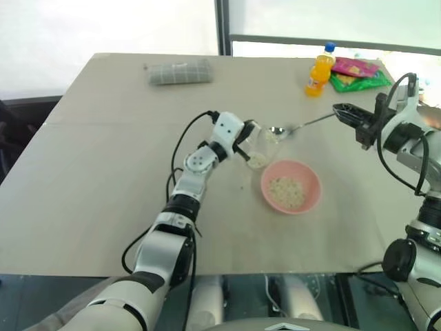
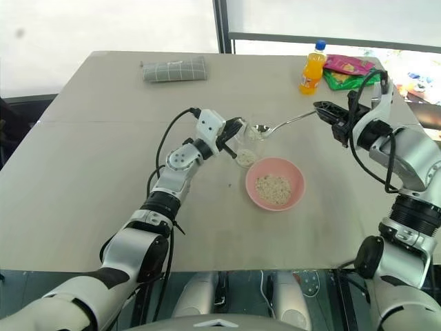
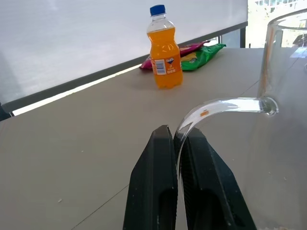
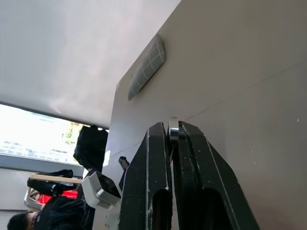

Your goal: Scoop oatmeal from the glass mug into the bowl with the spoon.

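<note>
Pale beige flaky oatmeal [image 2: 274, 188] lies in the round shallow pink bowl [image 2: 297, 186], below and between my grippers; a little sits in the small clear glass mug [image 1: 256, 146]. My left gripper [image 3: 175, 143] is pinched on the mug's handle. My right gripper [image 4: 172, 136] is clamped on the slim silver metal spoon [image 1: 296, 127], whose oval end hangs over the mug.

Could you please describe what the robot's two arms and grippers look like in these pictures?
Both arms are built of silver-grey and white rounded segments with black joint rings. Loose black cables loop alongside each forearm to the wrist. The left gripper sits on a white, boxy wrist block; the right gripper sits on a black wrist mount. Each gripper has two slim, matte black fingers that taper toward the tips.
</note>
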